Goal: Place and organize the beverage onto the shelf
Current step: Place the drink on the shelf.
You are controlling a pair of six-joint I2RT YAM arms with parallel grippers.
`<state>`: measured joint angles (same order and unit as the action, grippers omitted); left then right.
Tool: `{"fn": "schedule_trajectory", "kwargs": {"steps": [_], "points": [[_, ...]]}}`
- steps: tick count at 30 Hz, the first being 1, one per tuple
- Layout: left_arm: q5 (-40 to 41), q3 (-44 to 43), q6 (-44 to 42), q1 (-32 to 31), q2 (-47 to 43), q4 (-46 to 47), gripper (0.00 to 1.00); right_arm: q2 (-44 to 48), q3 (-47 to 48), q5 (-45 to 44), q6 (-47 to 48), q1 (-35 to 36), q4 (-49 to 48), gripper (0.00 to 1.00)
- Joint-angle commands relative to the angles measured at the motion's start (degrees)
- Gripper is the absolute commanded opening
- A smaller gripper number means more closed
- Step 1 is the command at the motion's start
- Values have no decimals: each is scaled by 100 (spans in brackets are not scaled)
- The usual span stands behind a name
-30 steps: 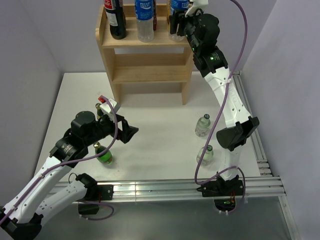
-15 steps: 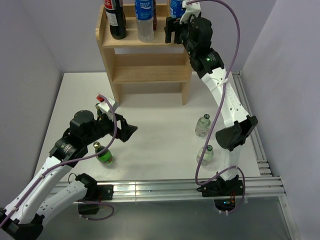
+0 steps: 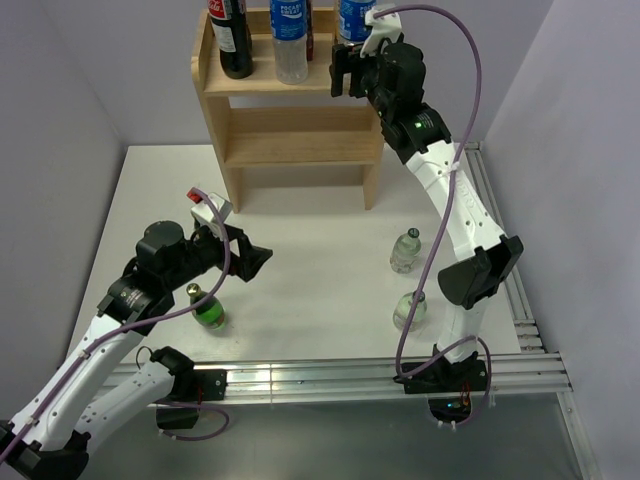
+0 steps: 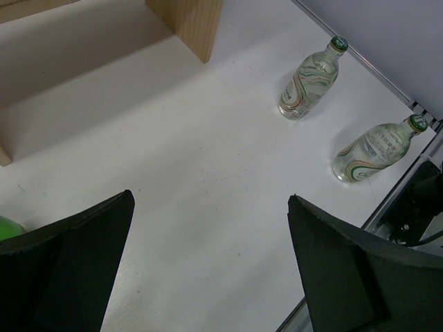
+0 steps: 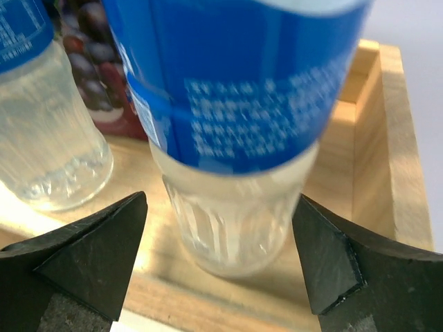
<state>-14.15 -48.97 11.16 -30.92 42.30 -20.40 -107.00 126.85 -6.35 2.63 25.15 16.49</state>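
The light wood shelf [image 3: 290, 120] stands at the back of the table. On its rimmed top board stand a dark cola bottle [image 3: 232, 40] and two blue-labelled clear bottles [image 3: 289, 40]. My right gripper [image 3: 345, 72] is open at the top board's right end. In the right wrist view its gripper [image 5: 221, 197] has one finger on each side of the rightmost blue-labelled bottle [image 5: 235, 131], with a gap on both sides. That bottle stands on the board [image 5: 360, 159]. My left gripper [image 3: 258, 262] hangs open and empty over the white table, as the left wrist view [image 4: 211, 197] shows.
A green bottle [image 3: 208, 312] stands near the left arm. Two clear glass bottles [image 3: 405, 250] [image 3: 410, 312] stand at the right; they also show in the left wrist view [image 4: 311, 76] [image 4: 377, 146]. Metal rails [image 3: 350, 375] run along the front and right edges.
My right gripper has moved down a little at the top board's right end, and the blue-labelled bottle has been lowered onto the board. My left gripper has barely moved.
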Motion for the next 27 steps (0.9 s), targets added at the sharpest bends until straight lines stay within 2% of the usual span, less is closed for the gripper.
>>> {"fn": "schedule_trajectory", "kwargs": {"steps": [1, 10, 15, 20, 27], "points": [[-96, -7, 88, 68, -73, 283, 99, 486, -151, -209, 0, -62, -5, 91], [-114, 1, 124, 138, -91, 309, 99, 680, -292, -420, -52, -62, 135, 92], [-35, -7, 167, 174, -91, 326, 100, 1005, -608, -210, -140, -62, 152, 91], [482, -33, 413, 261, -91, 362, 99, 1216, -819, -95, -158, -63, 179, 90], [1070, -78, 694, 508, -257, 441, 100, 1461, -941, -174, -228, -62, 504, 82]]}}
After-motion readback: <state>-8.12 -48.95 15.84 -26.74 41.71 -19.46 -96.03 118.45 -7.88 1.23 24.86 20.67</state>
